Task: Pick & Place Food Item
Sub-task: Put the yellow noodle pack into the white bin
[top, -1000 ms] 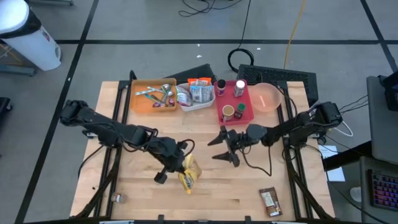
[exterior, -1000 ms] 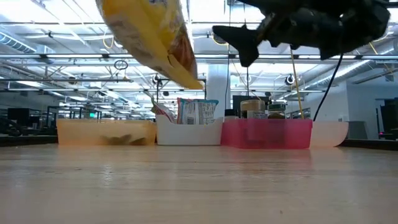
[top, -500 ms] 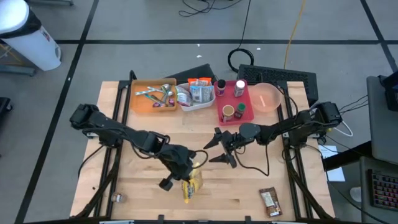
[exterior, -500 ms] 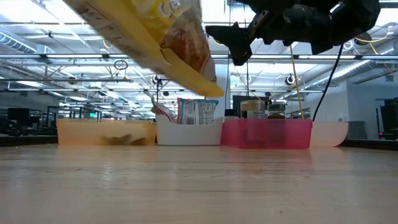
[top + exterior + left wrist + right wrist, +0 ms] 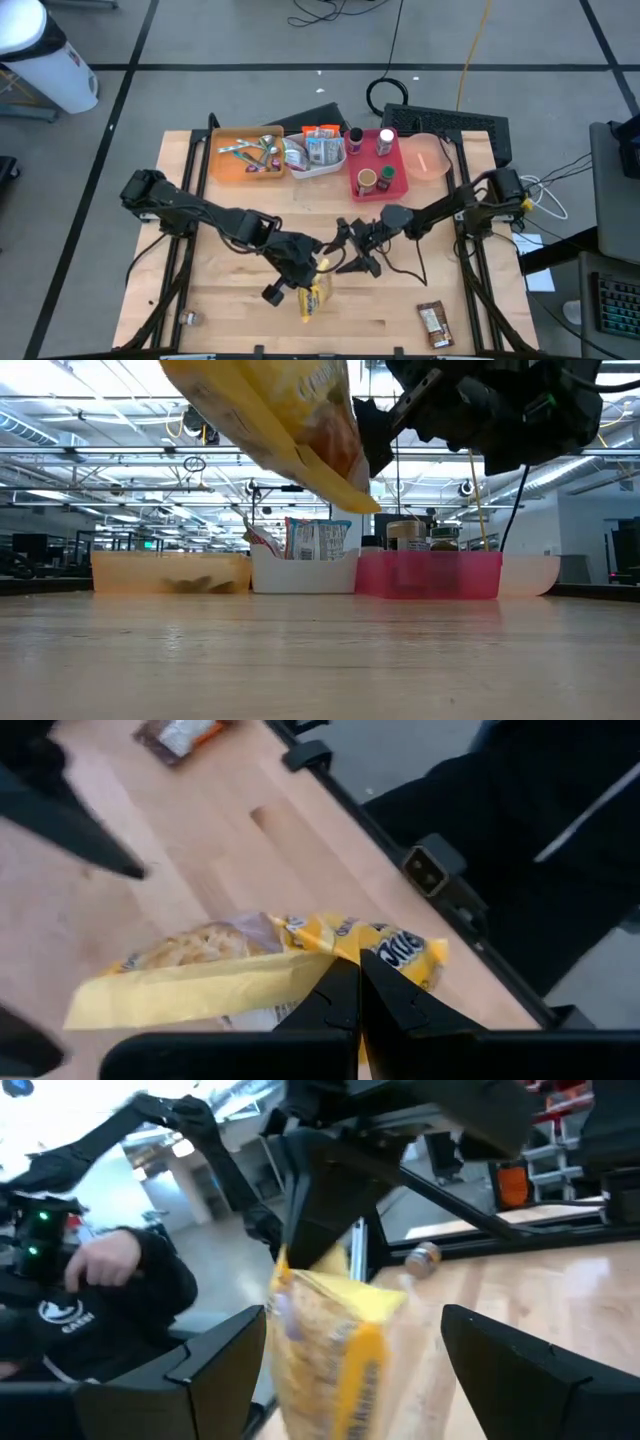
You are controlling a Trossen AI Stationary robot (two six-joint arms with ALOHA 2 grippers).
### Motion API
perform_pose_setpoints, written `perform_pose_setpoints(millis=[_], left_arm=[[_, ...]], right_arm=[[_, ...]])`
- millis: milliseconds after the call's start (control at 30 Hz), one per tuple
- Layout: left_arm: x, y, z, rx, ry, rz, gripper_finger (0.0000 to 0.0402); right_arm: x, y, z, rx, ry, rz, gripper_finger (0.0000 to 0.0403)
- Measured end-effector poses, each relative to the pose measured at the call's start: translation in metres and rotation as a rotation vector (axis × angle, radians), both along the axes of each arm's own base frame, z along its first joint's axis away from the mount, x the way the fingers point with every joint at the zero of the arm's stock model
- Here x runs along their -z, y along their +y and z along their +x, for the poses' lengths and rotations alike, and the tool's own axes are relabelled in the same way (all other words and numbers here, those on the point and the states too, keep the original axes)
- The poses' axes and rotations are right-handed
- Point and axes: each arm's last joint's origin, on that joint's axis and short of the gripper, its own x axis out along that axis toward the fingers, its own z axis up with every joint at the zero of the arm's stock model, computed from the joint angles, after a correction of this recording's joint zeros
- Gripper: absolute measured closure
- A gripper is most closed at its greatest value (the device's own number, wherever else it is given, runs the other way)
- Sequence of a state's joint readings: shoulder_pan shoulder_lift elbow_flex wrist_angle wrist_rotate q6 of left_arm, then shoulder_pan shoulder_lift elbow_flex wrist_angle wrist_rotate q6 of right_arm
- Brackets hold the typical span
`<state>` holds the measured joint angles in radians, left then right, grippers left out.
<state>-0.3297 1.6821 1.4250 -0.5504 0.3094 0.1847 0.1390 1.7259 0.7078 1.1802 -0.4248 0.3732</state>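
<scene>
The yellow snack bag hangs above the table's front middle, its top edge pinched between the left gripper's fingers. The right gripper waits just beside it, fingers spread. The bag looks light, soft and crinkly — best taken by a free edge, gently.

Yellow snack bag, tilted, aloft over the table's front
</scene>
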Motion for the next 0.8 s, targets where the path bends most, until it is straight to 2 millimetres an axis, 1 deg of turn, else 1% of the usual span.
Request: perform_pose_setpoints(millis=[267, 433, 600, 800], left_arm=[[0.0, 0.006, 0.002, -0.01, -0.012, 0.024, 0.0401], [0.0, 0.012, 0.004, -0.032, -0.012, 0.027, 0.0401], [0.0, 0.015, 0.005, -0.042, -0.012, 0.028, 0.0401], [0.0, 0.015, 0.005, -0.044, -0.011, 0.028, 0.0401]], right_arm=[[0.005, 0.001, 0.002, -0.025, -0.014, 0.031, 0.0111], [0.001, 0.004, 0.005, -0.036, -0.027, 0.032, 0.0129], [0.002, 0.006, 0.007, -0.037, -0.004, 0.028, 0.0169], [0.002, 0.006, 0.007, -0.035, -0.001, 0.03, 0.0239]])
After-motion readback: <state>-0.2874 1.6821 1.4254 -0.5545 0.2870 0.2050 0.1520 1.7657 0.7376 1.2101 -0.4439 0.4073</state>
